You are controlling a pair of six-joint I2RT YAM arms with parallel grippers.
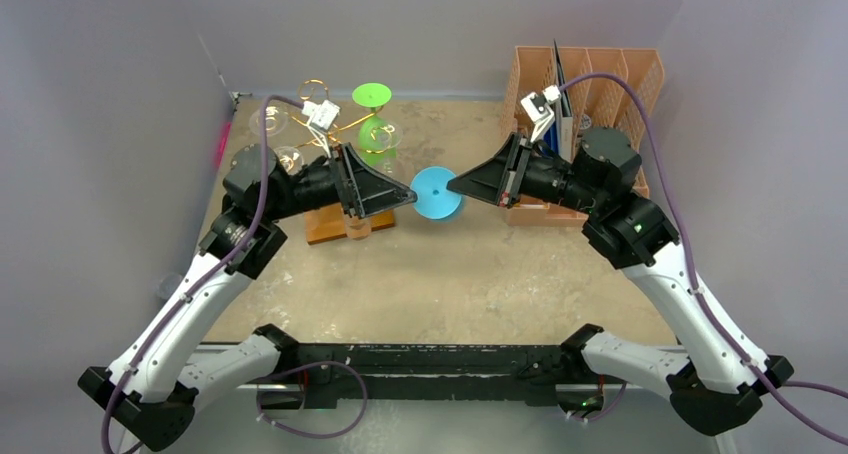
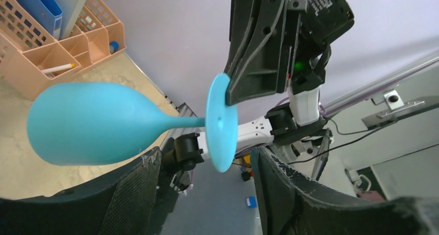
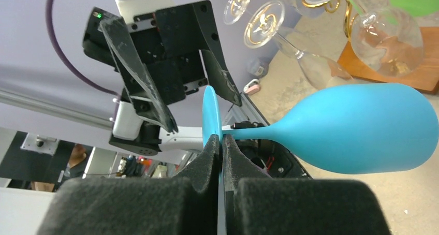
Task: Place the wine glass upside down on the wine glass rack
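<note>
Above the middle of the table [image 1: 480, 274], just right of the wine glass rack [image 1: 325, 224], the blue wine glass [image 1: 437, 192] hangs upside down in mid-air. Right gripper [image 3: 221, 147] is pinched tight on the rim of the foot. Left gripper [image 2: 204, 158] gapes wide, fingers either side of stem and foot, seemingly not touching. It looks like light, smooth plastic, stiff but slippery. I'd take the stem near the foot, because that thin disc could twist loose.

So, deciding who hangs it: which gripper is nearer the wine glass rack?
Left. The left gripper sits right beside the wine glass rack, by its wooden base; the right gripper, pinching the foot of the blue wine glass, is beyond it, farther off.
</note>
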